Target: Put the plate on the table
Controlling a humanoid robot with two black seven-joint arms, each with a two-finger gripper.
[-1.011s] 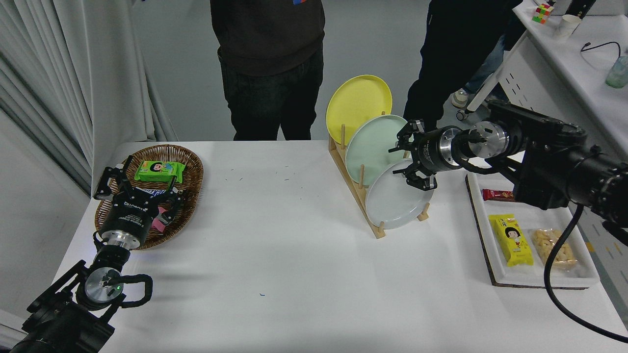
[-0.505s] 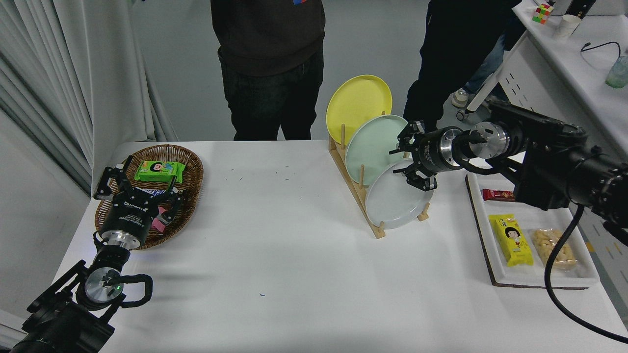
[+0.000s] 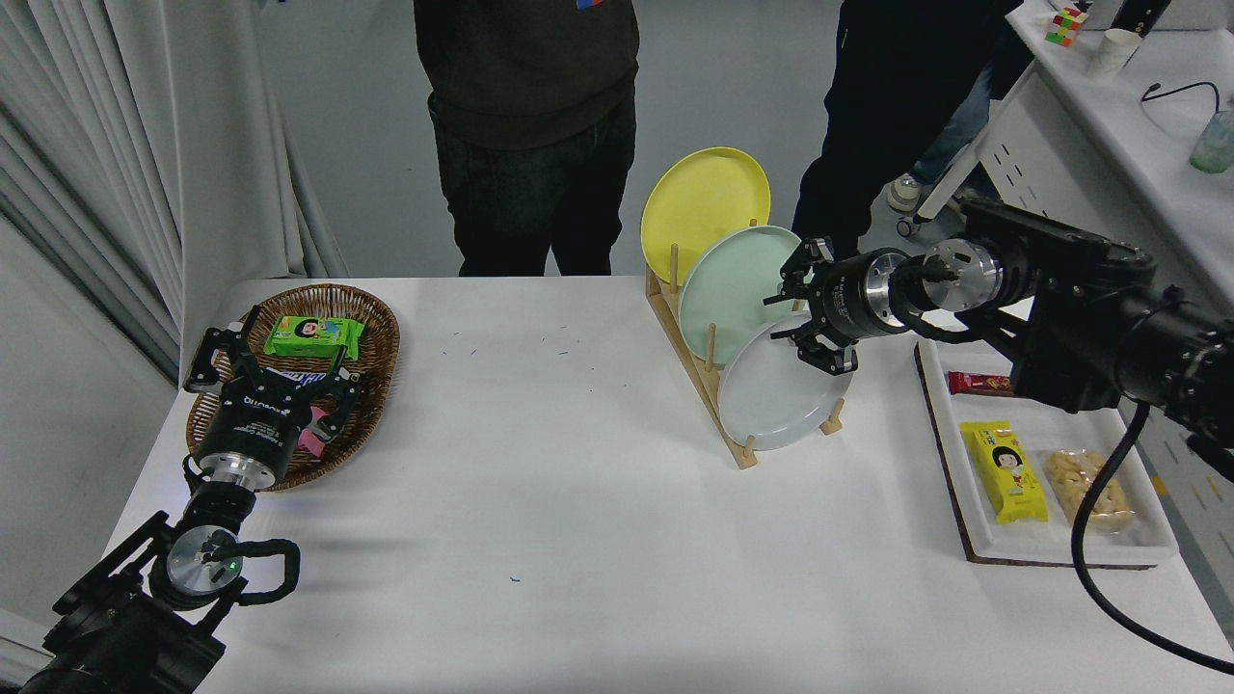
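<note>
The pale grey plate (image 3: 776, 395) stands on edge in the front slot of a wooden rack (image 3: 702, 378) on the white table (image 3: 540, 501). A mint green plate (image 3: 733, 275) and a yellow plate (image 3: 704, 200) stand behind it. My right gripper (image 3: 805, 318) is open at the grey plate's upper right rim, one set of fingers above the rim and one in front of it. It grips nothing. My left gripper (image 3: 265, 361) is parked at the lower left, open over a wicker basket.
The wicker basket (image 3: 371, 318) with snack packs sits at the left. A white tray (image 3: 974, 511) with snacks lies at the right edge. Two people stand at the far side. A second table stands at the upper right.
My right gripper has closed very slightly at the grey plate's rim. Nothing else has moved.
</note>
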